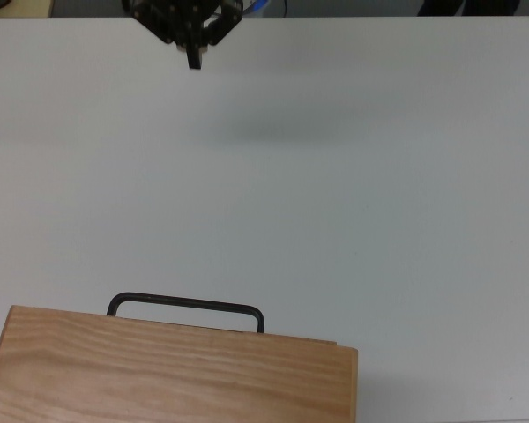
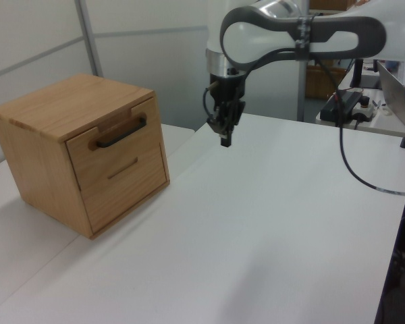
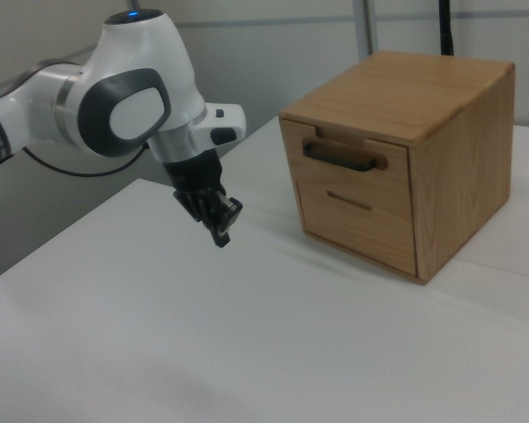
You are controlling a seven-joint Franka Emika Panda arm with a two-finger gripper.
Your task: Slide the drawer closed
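Note:
The drawer [image 2: 113, 140] is the upper one of a light wooden cabinet; its front sits flush with the cabinet face in the left view and in the right view [image 3: 346, 165]. Its black bar handle [image 1: 185, 305] juts out past the cabinet top in the top view. My gripper [image 2: 225, 140] hangs above the table well away from the drawer, fingers pressed together with nothing between them. It also shows in the right view [image 3: 220, 236] and at the upper edge of the top view [image 1: 194, 63].
The wooden cabinet [image 2: 61, 108] stands on a white table [image 2: 270, 229], with a second, lower drawer [image 2: 125, 177] beneath the handled one. A black cable [image 2: 354, 172] loops from the arm. Shelves and equipment [image 2: 344, 101] sit beyond the table's far side.

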